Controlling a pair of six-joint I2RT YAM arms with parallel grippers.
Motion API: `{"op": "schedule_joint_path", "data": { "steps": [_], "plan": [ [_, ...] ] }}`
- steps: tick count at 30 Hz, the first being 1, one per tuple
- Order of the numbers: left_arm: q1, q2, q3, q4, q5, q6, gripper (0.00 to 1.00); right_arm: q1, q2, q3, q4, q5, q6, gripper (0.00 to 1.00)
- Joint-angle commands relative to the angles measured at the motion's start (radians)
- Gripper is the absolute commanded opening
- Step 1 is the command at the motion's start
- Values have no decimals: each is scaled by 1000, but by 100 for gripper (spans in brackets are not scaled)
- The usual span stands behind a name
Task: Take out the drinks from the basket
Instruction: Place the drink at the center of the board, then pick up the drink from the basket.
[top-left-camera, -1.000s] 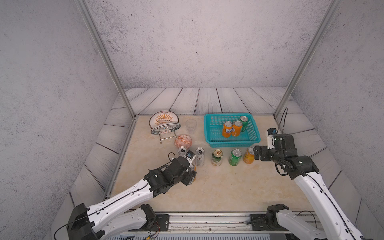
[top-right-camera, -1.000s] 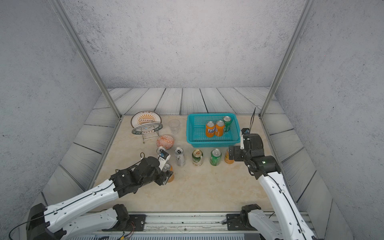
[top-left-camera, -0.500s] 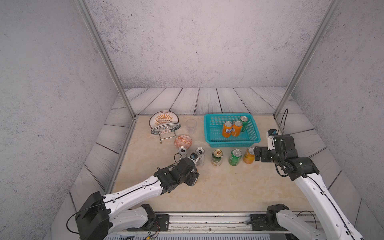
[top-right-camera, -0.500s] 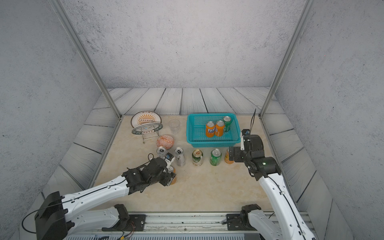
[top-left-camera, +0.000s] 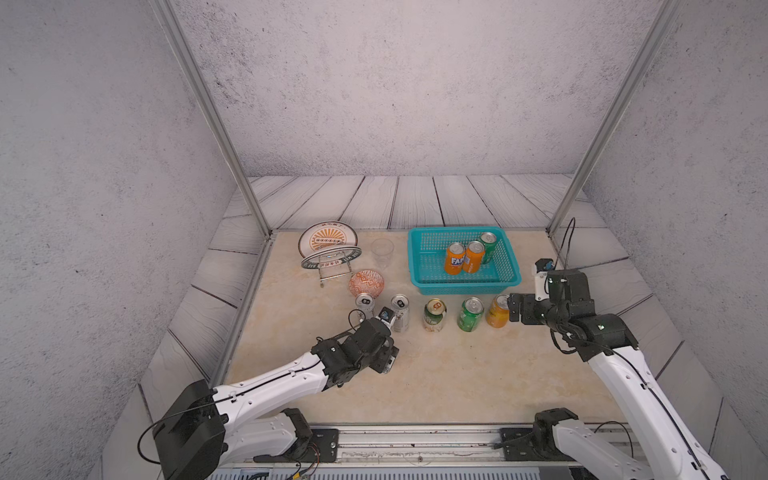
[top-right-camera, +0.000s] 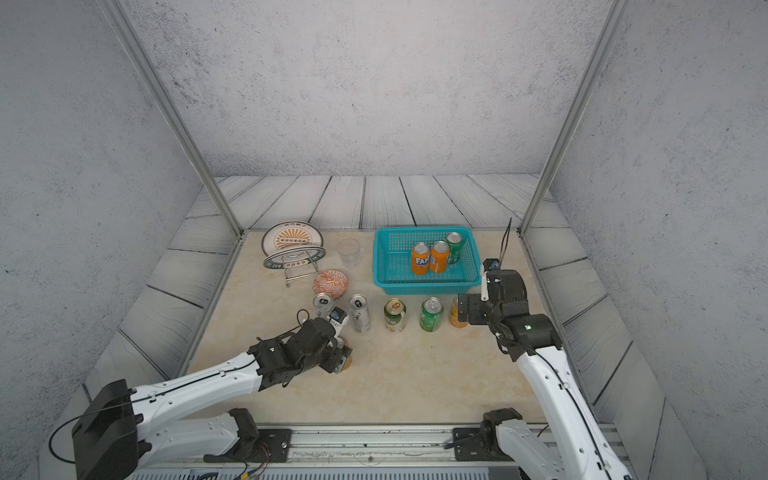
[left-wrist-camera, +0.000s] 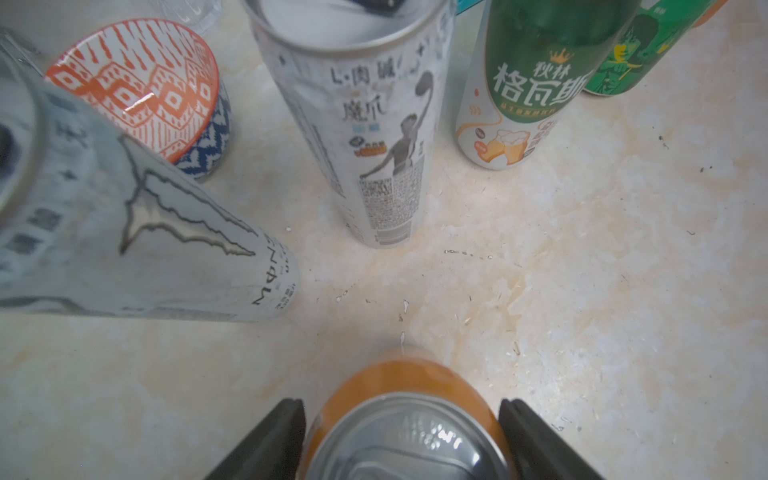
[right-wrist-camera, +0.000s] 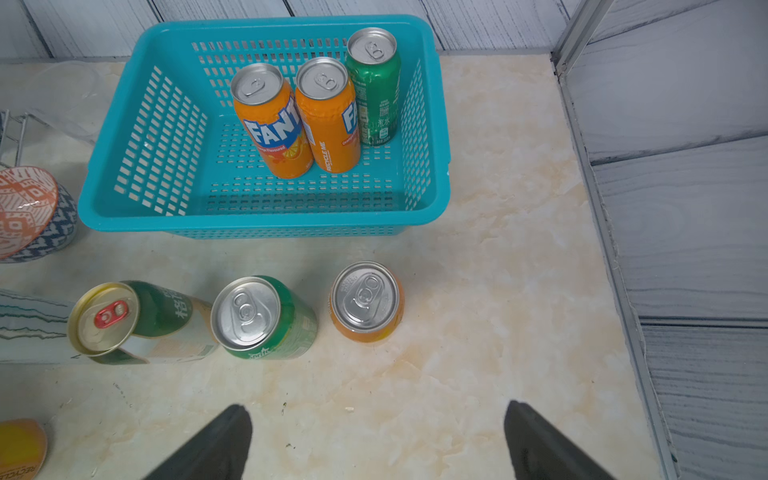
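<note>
- In the teal basket (top-left-camera: 457, 284), three drinks upright, bunched in its right half: a Fanta can (top-left-camera: 455, 261), a second orange can (top-left-camera: 474, 257) pressed against it, and a dark green can (top-left-camera: 487, 247) by the far right corner.
- Basket itself toward the far right of the surface (top-left-camera: 457, 374), apart from both hands.
- Just before the basket's front wall, five drinks upright in a row on the surface, left to right: a white can (top-left-camera: 365, 306), a second white can (top-left-camera: 400, 318), a green-and-cream can (top-left-camera: 434, 319), a green Sprite can (top-left-camera: 470, 316) and a short orange can (top-left-camera: 498, 312).
- Nearer the front, left of the row, a sixth orange can (left-wrist-camera: 399, 374) upright on the surface between the fingers of the left hand (left-wrist-camera: 402, 415).
- Left fingers right at that can's sides; cannot tell whether pressing it or just clear of it.
- Right hand (right-wrist-camera: 376, 419) spread wide, holding nothing, just right of the short orange can, which sits ahead of the fingers and not between them.
- Left of the basket, a clear cup (top-left-camera: 382, 251), upright.
- Nearer than the cup, a patterned bowl (top-left-camera: 366, 282), orange-and-white inside, blue-and-white outside.
- At far left, a wire rack (top-left-camera: 332, 272) holding a patterned plate (top-left-camera: 328, 239) on edge.
- Beige marbled surface with fine scuffs, bordered by grey wood-look planks.
- Rough grey walls on three sides; a slanted metal post (top-left-camera: 216, 124) at each far corner.
</note>
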Motion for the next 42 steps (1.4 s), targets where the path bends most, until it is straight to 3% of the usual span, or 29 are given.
{"op": "schedule_joint_path", "data": {
  "steps": [1, 14, 22, 30, 37, 42],
  "plan": [
    [-4, -1, 4, 17, -23, -7, 82, -2, -20, 1, -5, 23, 8, 99],
    [-5, -113, 78, -87, -78, 37, 100, -3, -21, 33, -20, 13, -3, 100],
    [12, -131, 260, -155, -71, 193, 99, -4, -42, 75, -44, -41, 7, 99],
    [65, 68, 513, -163, 51, 291, 99, -2, -73, 110, -77, -62, 19, 99],
    [181, 320, 730, -150, 297, 333, 99, -3, -96, 101, -84, -76, 30, 99],
    [228, 534, 915, -157, 365, 403, 99, -2, -101, 93, -88, -84, 37, 99]
  ]
}}
